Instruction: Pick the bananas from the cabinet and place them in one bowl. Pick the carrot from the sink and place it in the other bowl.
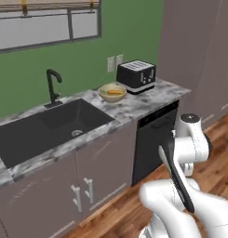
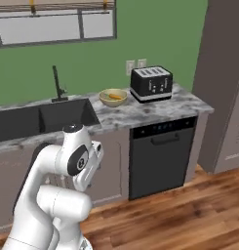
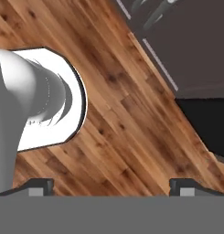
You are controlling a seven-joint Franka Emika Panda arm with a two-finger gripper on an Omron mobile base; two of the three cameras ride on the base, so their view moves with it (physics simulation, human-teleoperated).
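My gripper [image 3: 111,185]: jaws wide apart, empty, pointed down at the wooden floor [image 3: 131,128]; only the fingertips [image 3: 40,186] show.
Cabinet fronts [image 3: 191,45]: near me, their handles cut off at the frame edge.
Sink [image 1: 45,128]: left on the counter; its left end is cropped.
One bowl [image 1: 112,92]: farther right, just beside the toaster [image 1: 137,76], something orange-yellow inside; I cannot tell whether carrot or banana.
Dishwasher [image 2: 160,156]: below the toaster, under the counter.

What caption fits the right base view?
Folded arm before a counter with sink, toaster and a bowl holding something orange.
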